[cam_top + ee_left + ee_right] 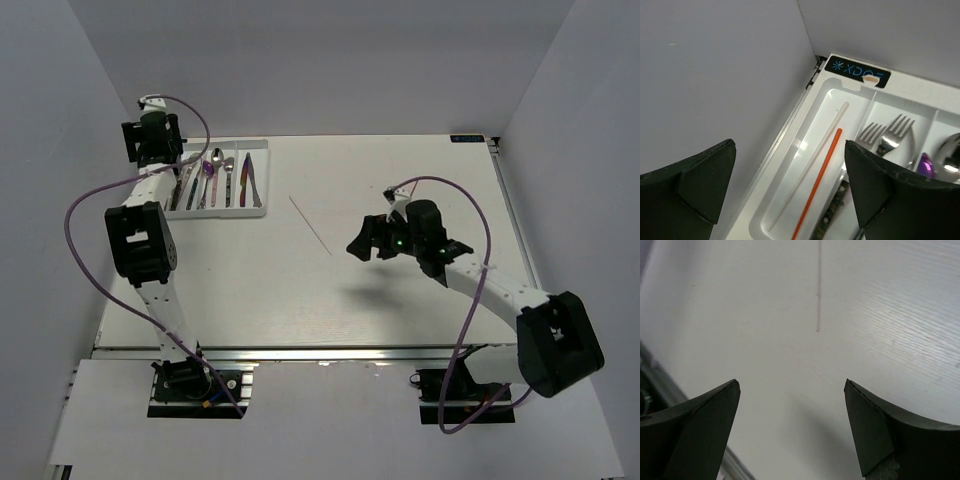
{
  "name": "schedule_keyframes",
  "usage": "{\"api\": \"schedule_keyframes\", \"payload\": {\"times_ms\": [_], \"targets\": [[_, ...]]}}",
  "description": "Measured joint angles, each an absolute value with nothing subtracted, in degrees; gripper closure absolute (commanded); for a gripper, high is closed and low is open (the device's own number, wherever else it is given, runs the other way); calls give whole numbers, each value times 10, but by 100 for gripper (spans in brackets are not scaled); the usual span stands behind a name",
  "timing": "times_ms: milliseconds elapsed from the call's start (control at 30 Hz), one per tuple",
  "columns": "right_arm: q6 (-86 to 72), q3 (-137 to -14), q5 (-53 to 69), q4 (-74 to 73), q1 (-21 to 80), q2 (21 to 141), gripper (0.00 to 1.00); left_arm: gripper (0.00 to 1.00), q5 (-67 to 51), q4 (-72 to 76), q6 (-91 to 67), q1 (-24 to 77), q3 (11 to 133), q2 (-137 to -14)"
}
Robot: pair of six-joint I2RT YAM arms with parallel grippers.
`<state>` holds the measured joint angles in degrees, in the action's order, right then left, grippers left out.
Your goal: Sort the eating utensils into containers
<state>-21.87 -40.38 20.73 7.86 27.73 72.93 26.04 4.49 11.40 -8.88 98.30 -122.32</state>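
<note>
One thin pink chopstick (pixel 310 225) lies on the counter (pixel 250 290), slanting away from the white tray (pixel 255 146) at the far left and well apart from it; another, red chopstick lies behind the right tool, and every other utensil in view is already in a slot. The right tool (pixel 790 425) hangs above the counter just short of the chopstick's near tip, fingers spread wide with nothing between them. The left tool (pixel 790 187) hovers over the far end of the tray, also spread wide and empty. Below it the outermost slot holds a red chopstick (pixel 817 182) and a pale chopstick (pixel 813 160) side by side, and the next slot holds forks (pixel 890 132), with a purple-tinted spoon (pixel 925 162) beyond them. The pink stick looks very light, stiff and smooth, and it lies flat on the surface, so it probably offers little height for the fingers to catch and may roll or skate away if nudged from one side. The safest hold is likely near its middle, fingers straddling it across its width and coming down almost to the counter before closing. A grip near one tip would probably let the long free end swing or droop. It belongs, by the look of it, in the outermost slot with the two sticks already there.
</note>
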Motion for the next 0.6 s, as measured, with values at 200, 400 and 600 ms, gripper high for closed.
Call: {"api": "schedule_keyframes", "payload": {"times_ms": [200,400,600], "targets": [[-146,-528,79,10,331,861,11,2,238,-24,1,-89,957,-1096],[-72,-804,30,-64,350,1103,17,2,131,-45,-132,-90,872,-878],[-30,-986,-12,-142,369,1270,30,2,28,-13,-213,-90,636,-662]]}}
